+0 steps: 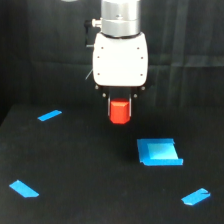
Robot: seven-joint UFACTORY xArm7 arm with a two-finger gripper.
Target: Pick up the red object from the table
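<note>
The red object [120, 112] is a small stubby red-orange block held between the fingers of my gripper [120, 107], under the white gripper body. The gripper is shut on it. The block hangs above the black table [75, 165], near the middle of the exterior view, and appears clear of the surface. The fingers themselves are visible on either side of the block, below the white housing.
A flat blue square piece [159, 152] lies on the table, below and to the exterior view's right of the gripper. Blue tape strips sit at the upper left [49, 115], lower left [23, 188] and lower right [195, 197].
</note>
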